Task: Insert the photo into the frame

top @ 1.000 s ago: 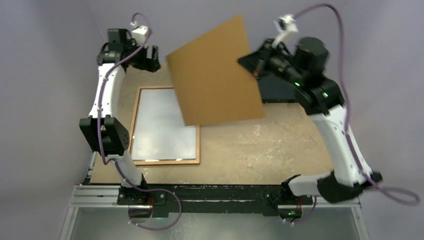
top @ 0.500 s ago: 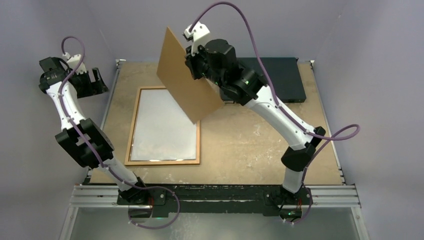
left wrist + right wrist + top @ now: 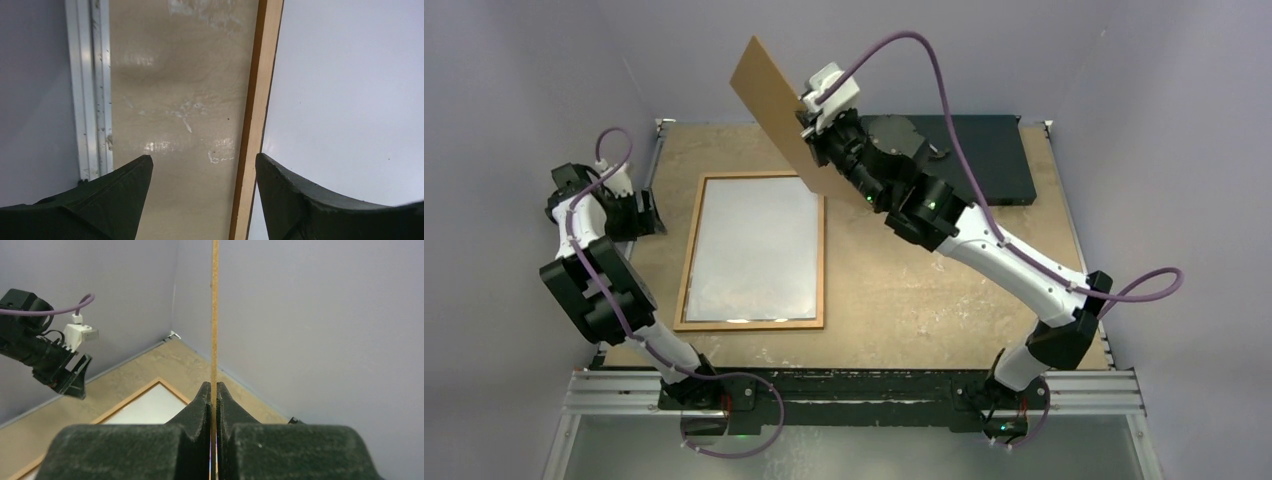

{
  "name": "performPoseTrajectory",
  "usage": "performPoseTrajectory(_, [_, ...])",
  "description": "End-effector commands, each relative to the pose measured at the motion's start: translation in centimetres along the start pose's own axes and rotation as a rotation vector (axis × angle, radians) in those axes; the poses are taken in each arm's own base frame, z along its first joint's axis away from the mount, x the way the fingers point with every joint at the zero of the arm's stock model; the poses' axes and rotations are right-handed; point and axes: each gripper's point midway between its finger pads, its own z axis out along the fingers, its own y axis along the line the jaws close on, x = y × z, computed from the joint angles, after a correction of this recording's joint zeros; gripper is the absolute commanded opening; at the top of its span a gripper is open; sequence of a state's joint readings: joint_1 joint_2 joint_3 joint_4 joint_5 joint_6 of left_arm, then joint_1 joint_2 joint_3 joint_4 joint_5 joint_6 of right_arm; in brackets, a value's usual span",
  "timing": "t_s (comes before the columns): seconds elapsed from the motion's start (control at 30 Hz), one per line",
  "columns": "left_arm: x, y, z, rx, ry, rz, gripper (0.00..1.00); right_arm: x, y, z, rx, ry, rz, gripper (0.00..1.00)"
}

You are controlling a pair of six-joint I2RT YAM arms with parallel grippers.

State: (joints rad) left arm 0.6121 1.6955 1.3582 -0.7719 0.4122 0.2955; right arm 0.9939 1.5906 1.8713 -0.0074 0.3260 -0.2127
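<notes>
- Lying flat on surface (image 3: 904,290): frame (image 3: 749,323), with photo (image 3: 754,245) inside it, white back up.
- Clamped in right gripper (image 3: 810,128) jaws: hardboard backing sheet (image 3: 769,92), raised on edge, tilted, above frame's far right corner.
- Hovering near frame's left rail: left gripper (image 3: 202,165), jaws apart, holding nothing.
- At far right: black flat box (image 3: 994,160).

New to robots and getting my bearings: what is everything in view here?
frame: one, orange-brown wood, flat on the table's left half
photo: one, white side up, apparently inside the frame
backing board: one, brown, raised on edge near the frame's far right corner
flat box: one, black, far right of table
table: one, beige, under everything
left gripper: one, black, open beside the frame's left rail
right gripper: one, black, shut on the backing board
</notes>
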Motion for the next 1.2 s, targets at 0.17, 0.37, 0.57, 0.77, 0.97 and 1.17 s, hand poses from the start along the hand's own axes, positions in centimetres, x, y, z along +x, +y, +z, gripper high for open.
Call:
performPoseTrajectory(0.17, [3.2, 0.0, 5.3, -0.042, 0.046, 0.08, 0.71, -2.5, 2.4, -1.2, 0.178, -0.193, -0.288, 0.0])
performPoseTrajectory(0.37, [4.8, -2.1, 7.7, -0.002, 0.097, 0.082, 0.67, 0.6, 4.7, -0.9, 0.22, -0.18, -0.468, 0.0])
performPoseTrajectory(0.57, [6.4, -3.3, 8.9, 0.048, 0.129, 0.065, 0.63, 6.1, 7.5, 0.1, 0.158, -0.126, -0.588, 0.0])
performPoseTrajectory(0.77, [5.7, -3.9, 8.1, 0.074, 0.118, 0.066, 0.61, 13.3, 13.8, 0.1, 0.042, -0.069, -0.685, 0.0])
performPoseTrajectory(0.97, [3.8, -2.9, 6.7, 0.059, 0.084, 0.047, 0.61, 20.7, 22.0, -2.1, -0.143, -0.003, -0.72, 0.0])
performPoseTrajectory(1.17, [2.0, -2.0, 5.3, 0.034, 0.053, 0.047, 0.61, 26.5, 26.2, -5.3, -0.274, 0.131, -0.685, 0.21])
